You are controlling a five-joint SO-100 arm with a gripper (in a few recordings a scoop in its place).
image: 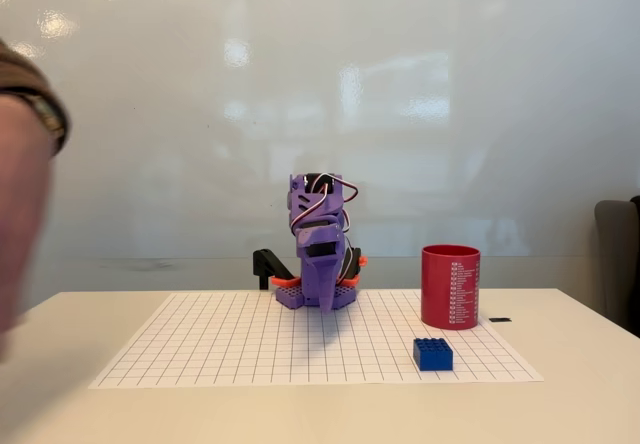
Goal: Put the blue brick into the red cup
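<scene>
Your worktop (590,384) carries a grid sheet (250,349). The arm (320,254) sits folded at centre frame, pincer (325,299) pointing down; whether it is open I cannot tell, and nothing visibly held. Cup (450,286) stands upright, right of centre. Brick (433,354) lies just before it, apart, ungrasped.

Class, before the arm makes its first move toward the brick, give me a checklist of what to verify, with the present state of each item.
1. Small bright blue studded plastic brick lies flat on the gridded sheet: ok.
2. Dark red cylindrical cup stands upright: ok.
3. Brick and cup are apart, brick in front: ok.
4. Cup's inside is empty: cannot tell.
5. Purple arm's end effector is open: cannot tell, arm folded.
6. Workspace free of people: not ok, a blurred arm is at the left edge.
</scene>
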